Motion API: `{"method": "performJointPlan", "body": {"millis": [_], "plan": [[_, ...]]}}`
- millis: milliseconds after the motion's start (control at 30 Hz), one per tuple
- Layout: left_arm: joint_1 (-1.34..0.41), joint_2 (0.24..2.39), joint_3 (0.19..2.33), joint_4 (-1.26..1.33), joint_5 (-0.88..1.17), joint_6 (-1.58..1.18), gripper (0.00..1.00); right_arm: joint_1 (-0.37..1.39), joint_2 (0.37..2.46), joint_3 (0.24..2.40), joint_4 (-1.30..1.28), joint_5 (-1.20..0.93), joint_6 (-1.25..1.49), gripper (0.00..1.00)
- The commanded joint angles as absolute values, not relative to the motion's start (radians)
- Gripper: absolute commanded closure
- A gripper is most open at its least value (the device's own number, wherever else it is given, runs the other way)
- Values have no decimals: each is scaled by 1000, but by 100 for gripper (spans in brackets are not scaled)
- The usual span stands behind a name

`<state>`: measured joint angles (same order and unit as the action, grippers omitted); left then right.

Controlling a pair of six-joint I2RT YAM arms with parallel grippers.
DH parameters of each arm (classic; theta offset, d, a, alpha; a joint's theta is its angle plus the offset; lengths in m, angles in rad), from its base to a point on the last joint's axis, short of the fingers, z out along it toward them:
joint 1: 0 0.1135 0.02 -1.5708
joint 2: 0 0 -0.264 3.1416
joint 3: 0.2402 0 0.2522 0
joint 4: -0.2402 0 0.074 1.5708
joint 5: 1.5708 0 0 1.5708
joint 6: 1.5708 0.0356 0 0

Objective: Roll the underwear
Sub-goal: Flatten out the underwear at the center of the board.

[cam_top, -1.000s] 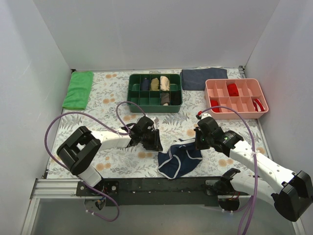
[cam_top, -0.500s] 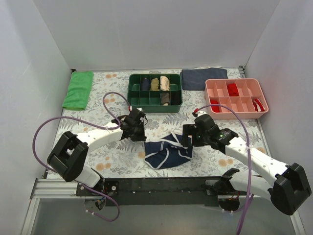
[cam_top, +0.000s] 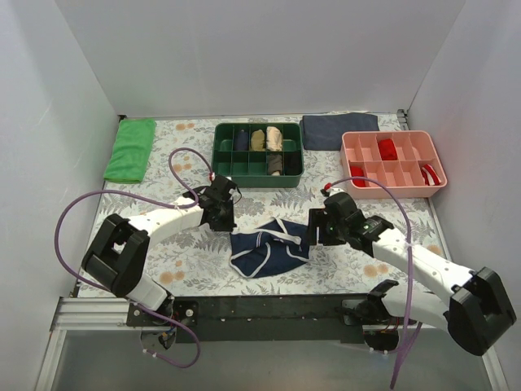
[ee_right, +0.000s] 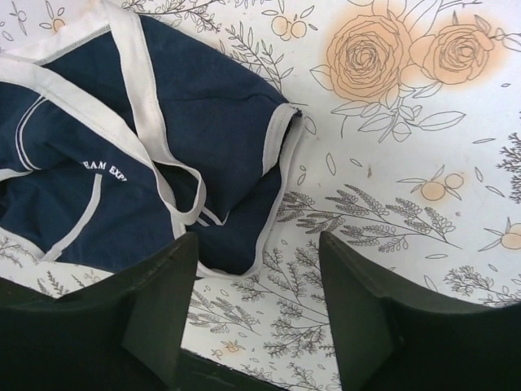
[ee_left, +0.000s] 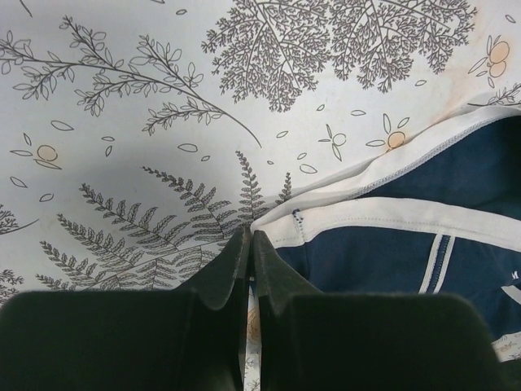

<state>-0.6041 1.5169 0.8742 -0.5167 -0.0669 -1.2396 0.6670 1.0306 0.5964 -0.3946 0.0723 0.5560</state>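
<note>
my left tool (ee_left: 249, 238) is pressed fully closed, its tips right at the white edge of the underwear (cam_top: 267, 251); i cannot tell if any cloth is caught between them. my right tool (ee_right: 259, 243) gapes wide with nothing in it, over the opposite side of the underwear. the underwear lies crumpled on the flowered worktop (cam_top: 163, 179) between both tools, on the near side of the green tray (cam_top: 257, 181).
</note>
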Motion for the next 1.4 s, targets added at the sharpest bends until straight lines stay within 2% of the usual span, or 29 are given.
{"method": "performJointPlan", "body": {"millis": [0,33,167,267,333,367,1367], "plan": [[-600,1522,916,-528,-89,-1209,100,655,1152,730,-313,12,526,35],[-600,1522,916,-526,-84,-1207,100,653,1173,759,-314,6,517,42],[-600,1522,911,-519,-74,-1207,100,661,1278,859,-319,-52,469,46],[-600,1523,910,-514,-64,-1215,100,672,1344,926,-371,-6,451,48],[-600,1519,905,-514,-58,-1218,100,673,1374,937,-409,-6,443,57],[-600,1517,904,-509,-55,-1221,100,675,1381,936,-420,20,442,57],[-600,1517,887,-494,-14,-1241,100,788,1474,871,-425,-60,474,55]]}}
